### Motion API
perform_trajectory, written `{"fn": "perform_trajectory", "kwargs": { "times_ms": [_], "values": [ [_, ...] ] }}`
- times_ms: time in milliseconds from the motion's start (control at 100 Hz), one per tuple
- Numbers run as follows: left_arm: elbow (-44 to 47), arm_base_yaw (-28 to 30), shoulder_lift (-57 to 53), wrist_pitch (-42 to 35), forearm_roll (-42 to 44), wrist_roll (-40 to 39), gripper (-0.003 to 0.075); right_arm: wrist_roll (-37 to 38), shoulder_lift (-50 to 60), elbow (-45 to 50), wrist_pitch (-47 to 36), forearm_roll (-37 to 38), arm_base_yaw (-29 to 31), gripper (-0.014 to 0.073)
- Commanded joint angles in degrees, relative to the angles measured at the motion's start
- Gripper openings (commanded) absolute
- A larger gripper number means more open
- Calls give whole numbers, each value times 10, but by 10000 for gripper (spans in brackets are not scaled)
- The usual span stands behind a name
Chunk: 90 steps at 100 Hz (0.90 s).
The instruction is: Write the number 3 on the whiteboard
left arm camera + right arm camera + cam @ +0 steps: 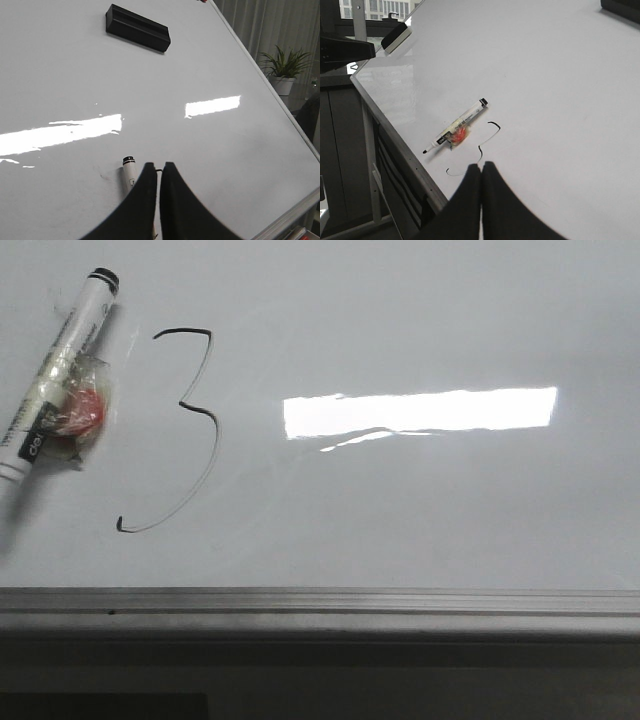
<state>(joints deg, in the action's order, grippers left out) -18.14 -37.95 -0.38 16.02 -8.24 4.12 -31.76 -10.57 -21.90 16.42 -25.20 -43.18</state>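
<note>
Number 3 (185, 430) is drawn on whiteboard (420, 510) at approx 9 o'clock of front view, marker (58, 375) w/ tape lying just beside it at 10 o'clock, while left gripper (159, 170) has fingers slightly apart & right gripper (481, 169) has fingers pressed together, both holding nothing.
</note>
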Motion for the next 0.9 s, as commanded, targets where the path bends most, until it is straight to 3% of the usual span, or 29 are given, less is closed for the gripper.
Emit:
{"fn": "perform_trajectory", "kwargs": {
  "times_ms": [0, 110, 300, 530, 620, 680, 890],
  "values": [
    [0, 3, -5, -50, 36, 1, -20, -4, -5, -14, -44, 0, 4, -64],
    [31, 33, -6, -54, 137, 1, -20, -4, -5, -14, -44, 0, 4, -64],
    [92, 173, -6, -66, 129, -10, -20, -4, -5, -14, -44, 0, 4, -64],
    [176, 328, -6, -66, 43, -10, -20, -4, -5, -14, -44, 0, 4, -64],
    [206, 361, -7, -67, 43, -10, -20, -4, -5, -14, -44, 0, 4, -64],
    [203, 376, -11, 8, 45, -10, -20, -4, -5, -14, -44, 0, 4, -64],
    [204, 387, -13, 3, 45, -10, -20, -4, -5, -14, -43, 0, 4, -64]
  ]
}}
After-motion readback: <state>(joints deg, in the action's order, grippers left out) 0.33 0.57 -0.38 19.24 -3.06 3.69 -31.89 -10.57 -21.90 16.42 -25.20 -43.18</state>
